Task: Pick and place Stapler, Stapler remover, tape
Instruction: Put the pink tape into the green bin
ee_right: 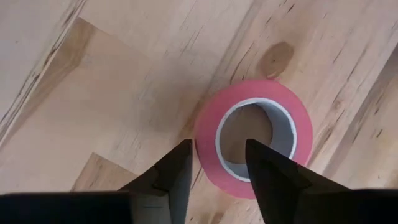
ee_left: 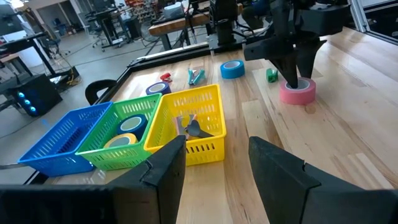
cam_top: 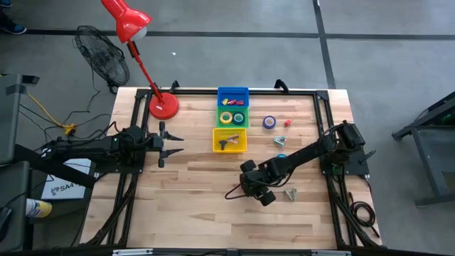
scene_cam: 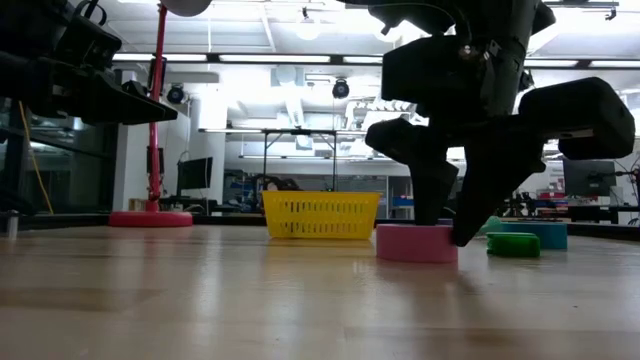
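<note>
A pink tape roll [ee_right: 208,134] lies flat on the table, near the middle right; it also shows in the low view [scene_cam: 412,244] and the left wrist view [ee_left: 300,94]. My right gripper [ee_right: 217,152] is open and points down over it. One finger stands in the roll's open centre and the other outside its wall. In the high view my right gripper [cam_top: 254,188] hides the roll. My left gripper [cam_top: 170,143] is open and empty at the table's left, facing the baskets. A blue tape roll [cam_top: 269,121] lies flat farther back.
Blue [cam_top: 232,94], green [cam_top: 232,116] and yellow [cam_top: 229,140] baskets stand in a row at the back centre. The green one holds tape rolls and the yellow one a dark tool. A red lamp base [cam_top: 163,105] stands at the back left. Small pieces [cam_top: 279,141] and a grey tool [cam_top: 290,193] lie near my right arm.
</note>
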